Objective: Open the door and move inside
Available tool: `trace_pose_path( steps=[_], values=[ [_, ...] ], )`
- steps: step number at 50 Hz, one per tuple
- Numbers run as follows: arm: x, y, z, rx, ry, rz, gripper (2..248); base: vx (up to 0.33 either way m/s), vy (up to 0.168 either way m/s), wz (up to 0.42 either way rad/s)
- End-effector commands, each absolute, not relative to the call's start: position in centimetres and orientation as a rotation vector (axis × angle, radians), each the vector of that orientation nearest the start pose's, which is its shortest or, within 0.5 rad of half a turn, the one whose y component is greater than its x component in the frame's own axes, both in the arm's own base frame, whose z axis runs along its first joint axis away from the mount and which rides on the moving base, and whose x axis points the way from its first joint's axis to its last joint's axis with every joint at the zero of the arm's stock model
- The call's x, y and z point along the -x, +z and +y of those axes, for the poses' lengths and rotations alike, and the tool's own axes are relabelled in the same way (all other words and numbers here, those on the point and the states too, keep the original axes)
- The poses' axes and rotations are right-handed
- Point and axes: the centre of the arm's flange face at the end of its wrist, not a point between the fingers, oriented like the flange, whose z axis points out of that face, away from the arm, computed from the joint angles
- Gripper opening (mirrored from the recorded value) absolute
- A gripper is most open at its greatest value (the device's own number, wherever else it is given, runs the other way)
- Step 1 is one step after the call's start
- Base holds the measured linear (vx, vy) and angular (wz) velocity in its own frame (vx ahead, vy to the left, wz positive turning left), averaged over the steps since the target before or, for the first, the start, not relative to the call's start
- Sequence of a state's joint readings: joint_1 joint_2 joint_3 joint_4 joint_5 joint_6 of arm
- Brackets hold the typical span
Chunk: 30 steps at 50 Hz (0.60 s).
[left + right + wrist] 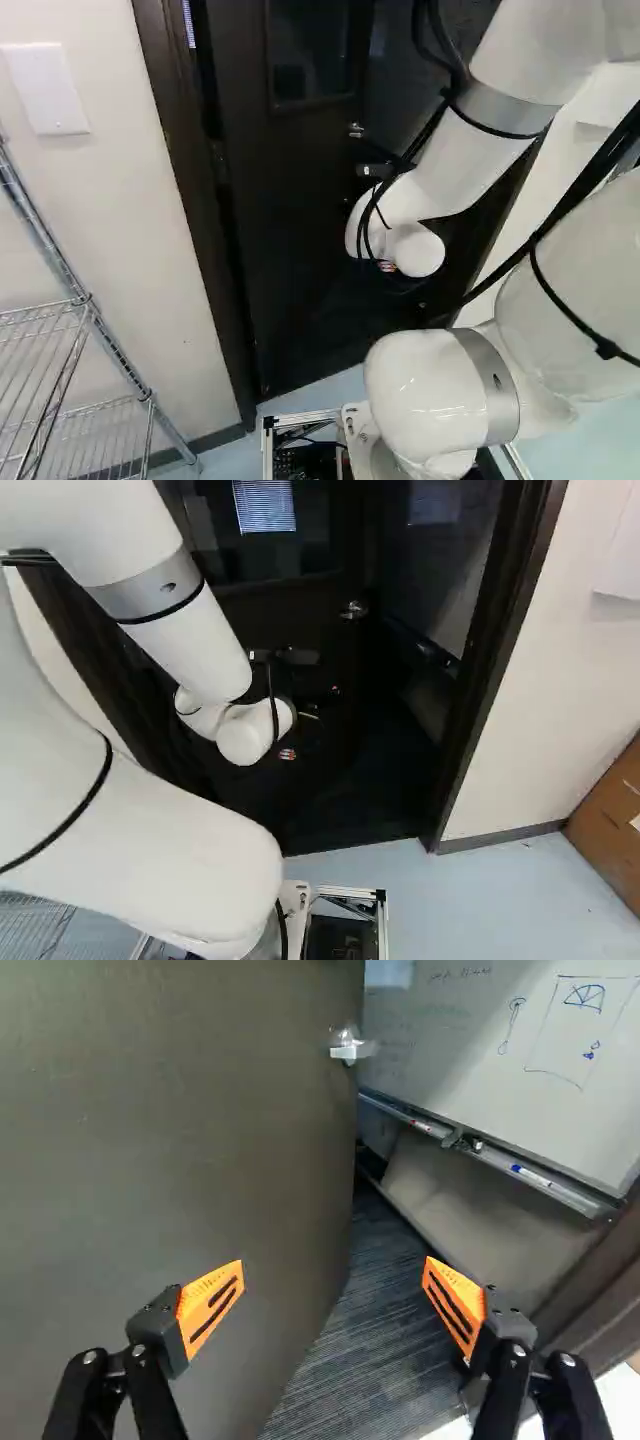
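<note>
The dark door (pixel 300 610) stands ajar, with the gap along its handle side. Its metal handle (pixel 353 610) is above and beyond the gripper (pixel 308 714), whose black body is hard to make out against the dark door. In the left base view the handle (pixel 356 130) shows just past the wrist. The wrist view has the gripper (pixel 334 1295) open and holding nothing, one orange pad in front of the door face (pixel 170 1160), the other in front of the opening. Ahead, the handle (pixel 348 1052) sits at the door's edge.
Through the doorway are dark carpet (pixel 370 1330) and a wall whiteboard (pixel 500 1050) with a marker tray (pixel 490 1155). The door frame (pixel 490 680) bounds the opening on the right. A wire shelf (pixel 75 310) stands left of the base, and a cardboard box (pixel 610 820) on the far right.
</note>
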<state>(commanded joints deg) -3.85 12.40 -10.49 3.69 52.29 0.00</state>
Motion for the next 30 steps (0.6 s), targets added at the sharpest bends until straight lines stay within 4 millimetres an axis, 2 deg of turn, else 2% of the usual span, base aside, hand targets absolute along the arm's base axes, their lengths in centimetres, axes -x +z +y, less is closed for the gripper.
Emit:
trace_pose_path(
  steps=[12,30],
  values=[
    [-30.60,38.77,-2.52,2.530,-1.949,0.185,247,0.239,0.003,-0.024],
    [-30.60,38.77,-2.52,2.530,-1.949,0.185,247,0.183,0.003,-0.026]
  ],
)
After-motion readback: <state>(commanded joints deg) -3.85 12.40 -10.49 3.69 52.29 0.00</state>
